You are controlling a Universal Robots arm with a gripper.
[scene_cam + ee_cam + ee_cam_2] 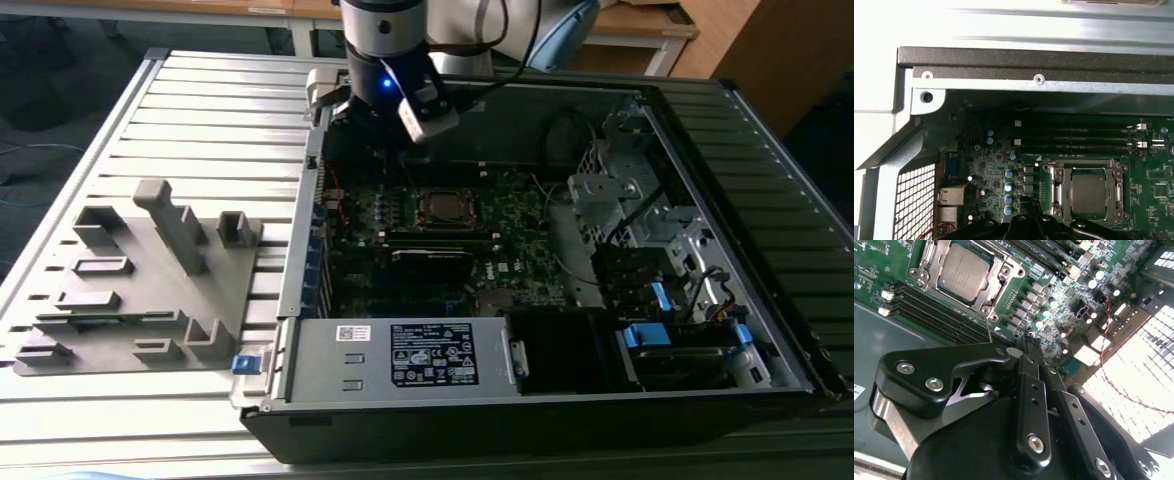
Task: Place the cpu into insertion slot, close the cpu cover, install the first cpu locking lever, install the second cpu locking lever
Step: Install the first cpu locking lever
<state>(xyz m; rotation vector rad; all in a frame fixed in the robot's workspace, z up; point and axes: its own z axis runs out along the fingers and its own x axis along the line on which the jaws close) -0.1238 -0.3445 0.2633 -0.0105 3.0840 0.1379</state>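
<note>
- The gripper (1029,347) hangs over the circuit board (1154,200), its jaws pressed together with nothing between them.
- The cpu (961,272) lies flat in the insertion slot (441,207), with the cpu cover (999,276) folded down around it.
- From the fingertips the slot lies ahead and to one side, near but apart, with a row of small capacitors (1008,185) between.
- I cannot tell whether the levers are latched.

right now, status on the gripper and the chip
Gripper shut, nothing in it, hovering over the board beside the socket. Chip seated in socket, metal cover looks down around it. Row of small capacitors between gripper and socket.
</note>
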